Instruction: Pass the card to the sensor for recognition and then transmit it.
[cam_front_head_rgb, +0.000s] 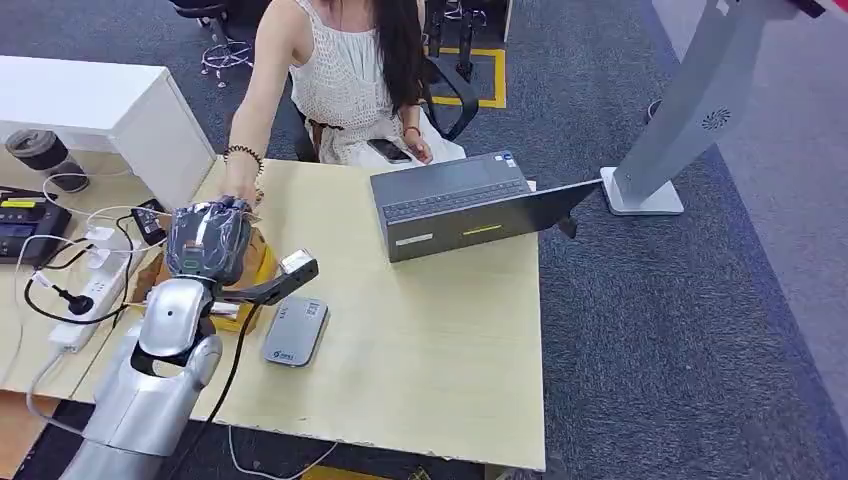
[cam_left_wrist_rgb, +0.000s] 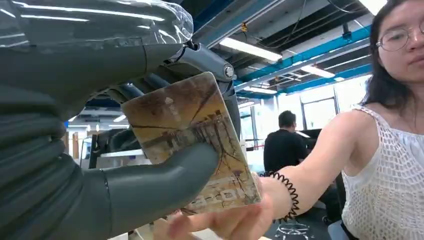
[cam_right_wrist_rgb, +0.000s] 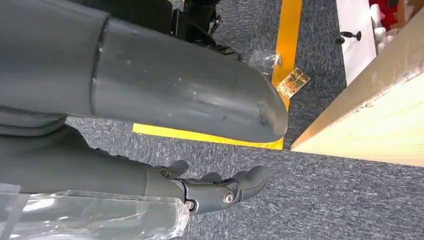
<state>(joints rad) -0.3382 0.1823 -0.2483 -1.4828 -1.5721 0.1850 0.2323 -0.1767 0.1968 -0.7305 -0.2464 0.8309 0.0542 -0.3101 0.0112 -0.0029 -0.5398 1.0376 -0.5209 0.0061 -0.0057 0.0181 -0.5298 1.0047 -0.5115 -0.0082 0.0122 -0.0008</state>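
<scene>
The robot's left hand (cam_front_head_rgb: 207, 240) is up over the far left part of the wooden table (cam_front_head_rgb: 430, 330). It is holding the card (cam_left_wrist_rgb: 195, 142). In the left wrist view, the thick grey thumb (cam_left_wrist_rgb: 165, 182) presses on the front of the card and the dark fingers sit behind it. The card is brown and tan with a drawing on it, and it is tilted.

A person (cam_front_head_rgb: 345, 75) in a white knit top sits at the far side of the table. The person's hand (cam_left_wrist_rgb: 235, 220) reaches out and touches the low edge of the card, with the fingers under it. A black coil band (cam_left_wrist_rgb: 287, 192) is around that wrist. So both the robot and the person have the card at once.

The grey sensor (cam_front_head_rgb: 296, 330) lies flat on the table, just beside the robot's left arm, nearer to the robot than the card is. An open laptop (cam_front_head_rgb: 465, 205) sits further along the table, in front of the person. A white power strip (cam_front_head_rgb: 90, 290) with plugs and cords lies at the left side.

The right hand (cam_right_wrist_rgb: 215, 192) hangs down beside the table edge, over grey carpet (cam_right_wrist_rgb: 325, 200) with a yellow line (cam_right_wrist_rgb: 287, 40). It holds nothing, and its fingers are curled in a little but loose.
</scene>
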